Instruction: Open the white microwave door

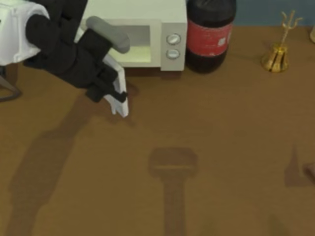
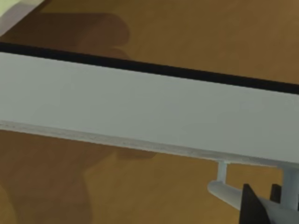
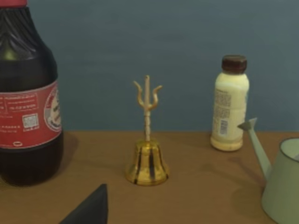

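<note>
The white microwave [image 1: 147,12] stands at the back of the table, its two silver knobs [image 1: 173,46] on the right panel and its cream interior [image 1: 137,43] showing. The door [image 1: 122,92] is swung out toward the front on its left side, seen edge-on. My left gripper [image 1: 112,90] is shut on the door's handle. In the left wrist view the door [image 2: 140,107] is a long white band, with the handle [image 2: 223,192] between the dark fingertips [image 2: 252,207]. My right gripper [image 1: 311,170] is parked at the right edge, open; one fingertip [image 3: 91,207] shows, holding nothing.
A dark bottle with a red label [image 1: 210,32] stands just right of the microwave. A gold bell [image 1: 276,56] is farther right. A cream bottle with a brown cap [image 3: 229,109] and a pale watering can [image 3: 280,182] stand near the right side.
</note>
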You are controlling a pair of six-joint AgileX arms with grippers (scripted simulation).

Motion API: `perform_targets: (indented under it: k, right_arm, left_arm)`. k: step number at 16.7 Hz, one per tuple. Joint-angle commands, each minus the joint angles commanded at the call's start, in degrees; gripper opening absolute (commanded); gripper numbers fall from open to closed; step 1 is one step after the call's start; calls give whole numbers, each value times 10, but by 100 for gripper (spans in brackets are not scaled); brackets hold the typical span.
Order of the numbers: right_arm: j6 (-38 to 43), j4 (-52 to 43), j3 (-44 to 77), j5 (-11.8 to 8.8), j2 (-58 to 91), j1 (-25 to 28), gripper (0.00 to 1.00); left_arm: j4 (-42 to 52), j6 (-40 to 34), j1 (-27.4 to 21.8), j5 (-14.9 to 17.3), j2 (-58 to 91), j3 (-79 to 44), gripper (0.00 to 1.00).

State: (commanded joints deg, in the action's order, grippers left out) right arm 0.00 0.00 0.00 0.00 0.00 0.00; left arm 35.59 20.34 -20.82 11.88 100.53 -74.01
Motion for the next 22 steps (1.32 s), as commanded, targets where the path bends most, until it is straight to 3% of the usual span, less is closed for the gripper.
perform_targets:
  k: [9,22]
  right_arm:
    - [0,0,0,0,0,0,100]
    - [0,0,0,0,0,0,100]
  left_arm:
    - [20,87,36,39,-15,11,0]
    - [20,87,36,39,-15,11,0]
